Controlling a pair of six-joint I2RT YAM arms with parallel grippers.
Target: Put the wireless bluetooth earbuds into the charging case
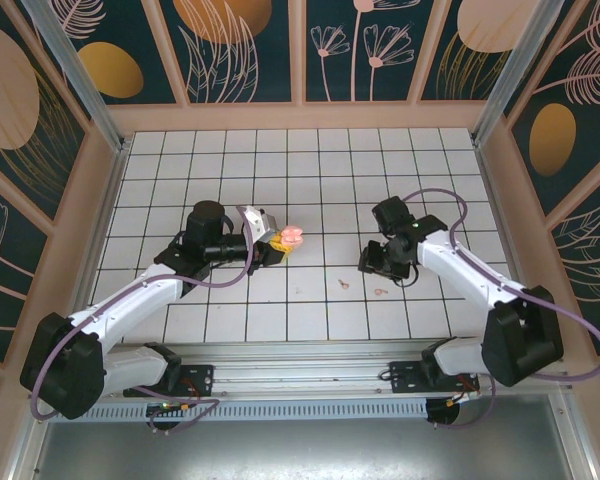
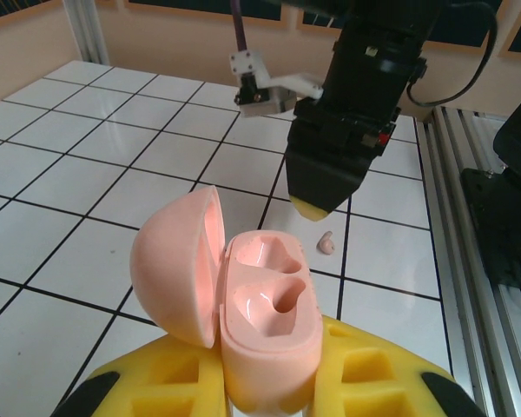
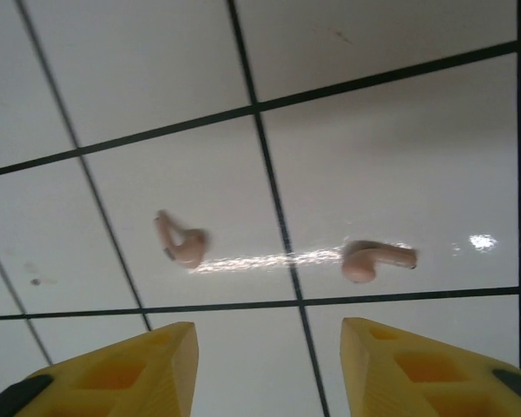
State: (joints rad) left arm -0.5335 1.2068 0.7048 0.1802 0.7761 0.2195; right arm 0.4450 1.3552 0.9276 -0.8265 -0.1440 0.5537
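Note:
My left gripper [image 1: 277, 243] is shut on the pale pink charging case [image 1: 293, 236] and holds it above the table. In the left wrist view the case [image 2: 269, 304] stands between the yellow fingers [image 2: 391, 378]. Its lid [image 2: 178, 265] is swung open to the left and both recesses are bare. Two pink earbuds [image 1: 343, 283] [image 1: 381, 292] lie on the white tiles. My right gripper [image 1: 367, 264] hovers just above them, open, with nothing between its fingers. In the right wrist view the earbuds [image 3: 182, 243] [image 3: 373, 259] lie just beyond its gripper [image 3: 269, 365].
The white tiled table [image 1: 300, 170] is walled on three sides by patterned panels. A metal rail [image 1: 310, 360] runs along the near edge by the arm bases. The right arm's black wrist [image 2: 356, 95] looms close in front of the case.

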